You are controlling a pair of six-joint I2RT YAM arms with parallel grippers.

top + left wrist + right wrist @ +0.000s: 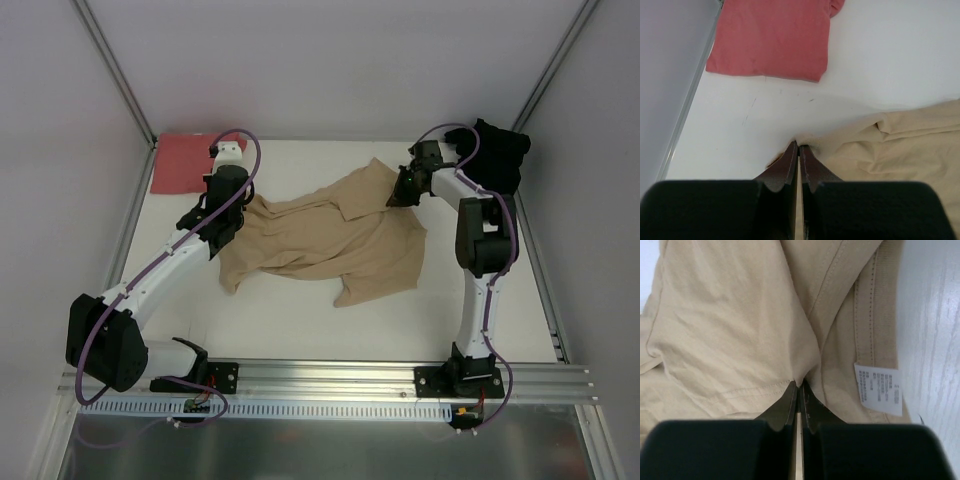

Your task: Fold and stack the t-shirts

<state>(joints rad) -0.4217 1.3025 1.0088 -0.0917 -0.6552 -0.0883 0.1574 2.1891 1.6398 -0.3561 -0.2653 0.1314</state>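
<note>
The tan-beige t-shirt lies crumpled and partly spread at the centre of the white table, with one sleeve reaching toward the far right.

Left gripper: clenched. Its fingers are closed together on the left edge of the tan-beige t-shirt, and a strip of tan cloth shows in the slit between them. The cloth rises to a small peak at the fingertips.

Right gripper: clenched. Its fingers pinch a fold of the same shirt near the collar (the neck band and a white care label lie just to the right of the fingertips).

The salmon-red t-shirt lies flat as a folded rectangle in the far left corner, apart from the tan-beige shirt. The black t-shirt sits bunched in the far right corner, just behind the right arm's wrist.
</note>
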